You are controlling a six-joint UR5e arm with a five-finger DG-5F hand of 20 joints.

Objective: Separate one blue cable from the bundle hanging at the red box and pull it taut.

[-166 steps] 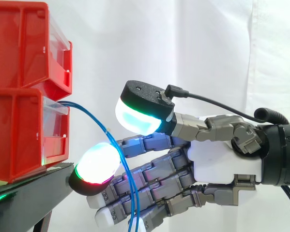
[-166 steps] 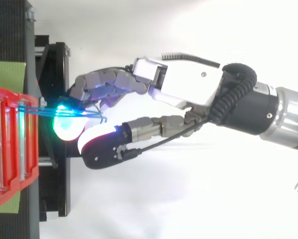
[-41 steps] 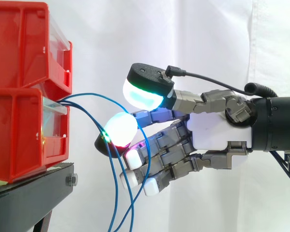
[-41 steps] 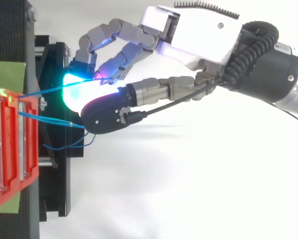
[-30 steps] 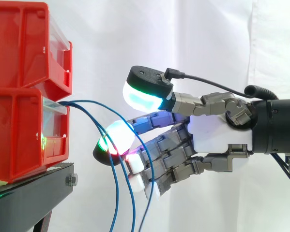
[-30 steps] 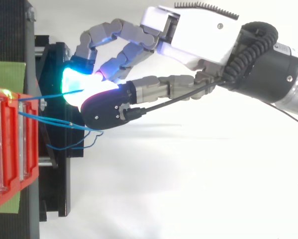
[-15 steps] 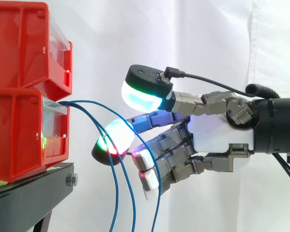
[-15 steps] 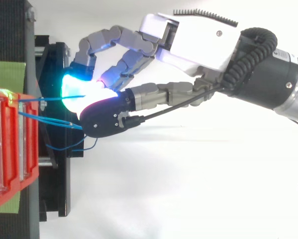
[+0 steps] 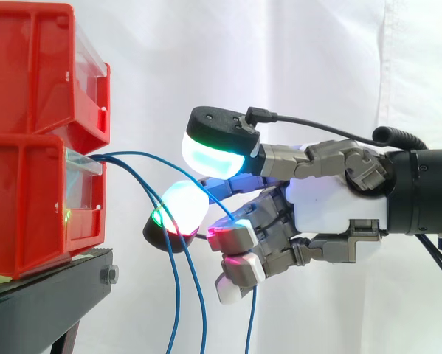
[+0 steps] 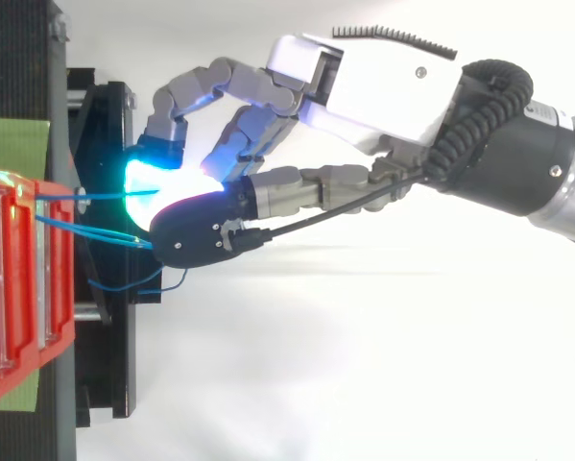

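Note:
Several thin blue cables come out of the lower red bin [image 9: 36,206]. One blue cable [image 9: 143,154] arches right, passes under the thumb's pad [image 9: 209,155] and runs down through the curled lower fingers [image 9: 235,236]. It leaves them and hangs at the bottom edge. The hand [image 9: 331,214] reaches in from the right, its fingers curled round that cable. A straighter finger with a glowing pad [image 9: 182,206] points at the bin. Two other cables [image 9: 174,295] hang free left of the curled fingers. From above, the hand [image 10: 373,82] has a cable [image 10: 105,193] leading to its glowing pad.
A second red bin [image 9: 36,66] is stacked on the lower one, both on a black stand [image 9: 51,295]. A white curtain [image 9: 294,66] hangs behind. In the top view a loose loop of cable [image 10: 143,283] lies over the stand's edge [image 10: 105,125].
The lower fingers have curled further in, drawing one cable to the right, away from the other two. The thumb has risen slightly. The arm has shifted up and sideways.

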